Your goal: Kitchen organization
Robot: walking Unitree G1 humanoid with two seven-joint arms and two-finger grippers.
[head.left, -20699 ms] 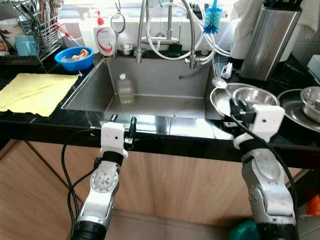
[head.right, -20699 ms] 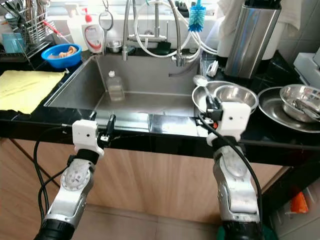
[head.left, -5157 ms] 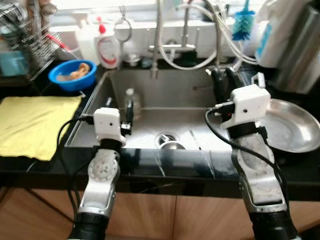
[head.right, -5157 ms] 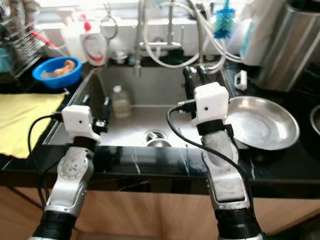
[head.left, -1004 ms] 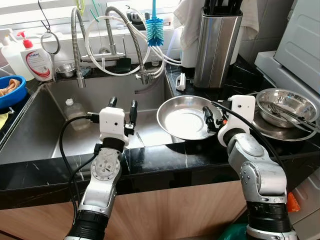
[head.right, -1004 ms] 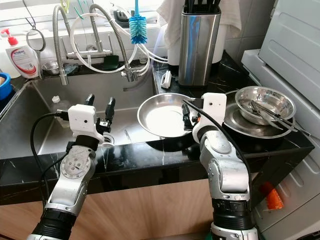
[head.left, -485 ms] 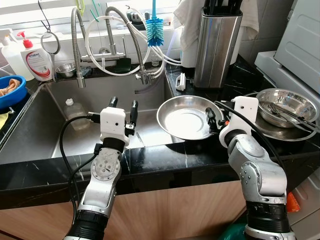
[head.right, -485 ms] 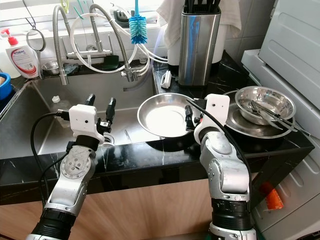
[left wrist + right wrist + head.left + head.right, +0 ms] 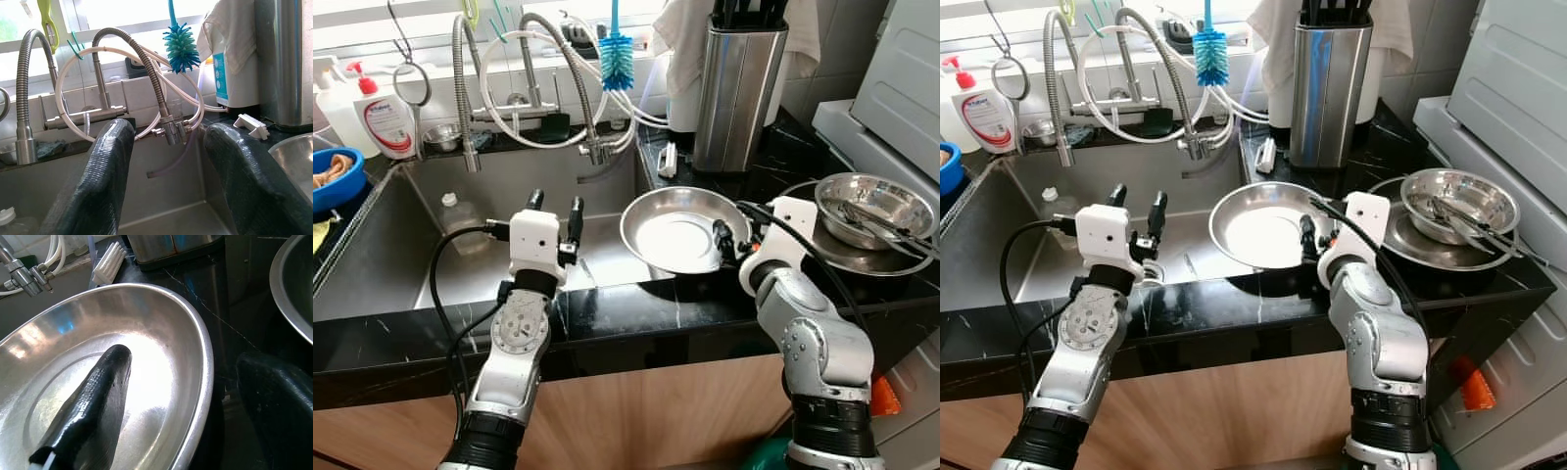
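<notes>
A: Looking at the right gripper (image 9: 195,396), what changed in the last second?

B: It has slid along the plate (image 9: 677,227), whose rim now runs between its spread fingers, one finger (image 9: 93,396) inside, the other outside over the table (image 9: 636,299). Not clamped yet, I judge.

A: And twenty seconds back?

B: A bowl sat in that plate beside the sink (image 9: 411,255); now the plate is empty and lies at the sink's three o'clock.

A: Other containers?

B: A bowl (image 9: 873,204) holding what look like utensils sits on a second plate (image 9: 1430,251), three o'clock of the first. Stacking seems next.

A: Left gripper (image 9: 553,204)?

B: Fingers apart, holding nothing, over the sink.
</notes>
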